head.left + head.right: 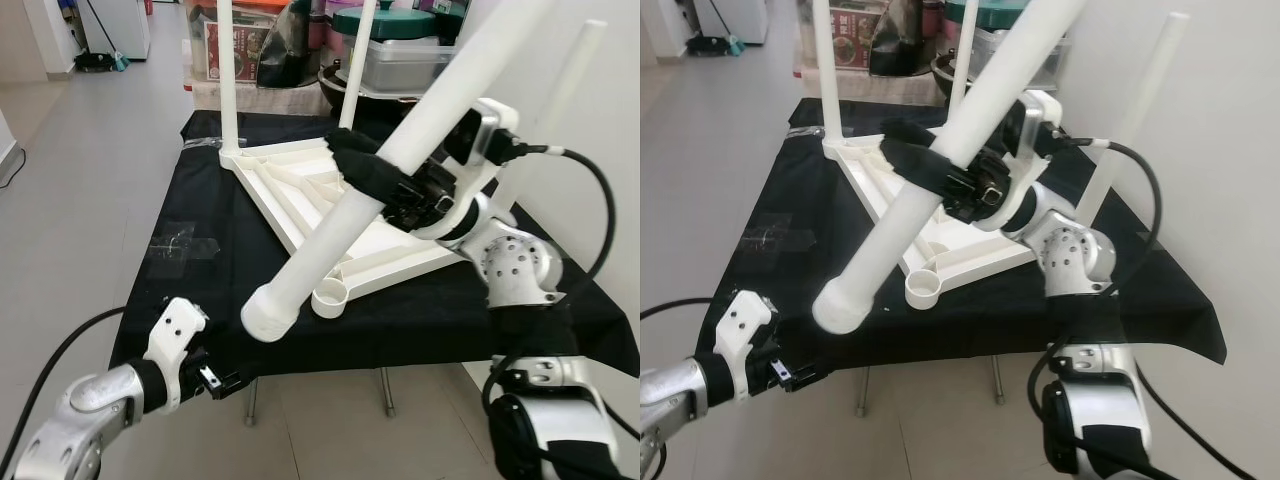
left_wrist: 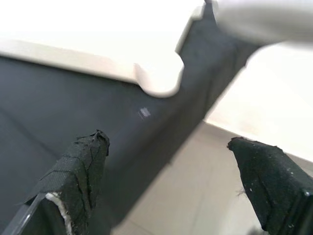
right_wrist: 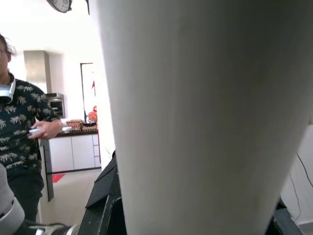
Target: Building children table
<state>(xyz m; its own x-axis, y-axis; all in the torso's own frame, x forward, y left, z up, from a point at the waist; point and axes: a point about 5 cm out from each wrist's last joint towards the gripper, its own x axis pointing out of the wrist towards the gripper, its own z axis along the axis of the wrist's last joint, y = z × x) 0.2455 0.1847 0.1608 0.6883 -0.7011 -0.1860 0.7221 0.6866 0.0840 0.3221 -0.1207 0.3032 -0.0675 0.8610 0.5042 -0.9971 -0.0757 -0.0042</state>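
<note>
Left eye view: my right gripper (image 1: 385, 180) is clamping the loose white leg (image 1: 345, 218) mid-shaft, angling over the upturned tabletop's (image 1: 300, 195) near corner socket (image 1: 330, 298). Leg is probably light, stiff, slick. My left gripper (image 1: 215, 380) is open just above the black-draped table's (image 1: 200, 290) near edge.

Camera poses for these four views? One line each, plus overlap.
Head stereo: looks forward and down at upturned white tabletop on black cloth; both arms show.
Left wrist: along left gripper, open, toward the cloth edge and tabletop corner.
Right wrist: right gripper clamping white leg; person behind.
Shared: leg, tabletop.
</note>
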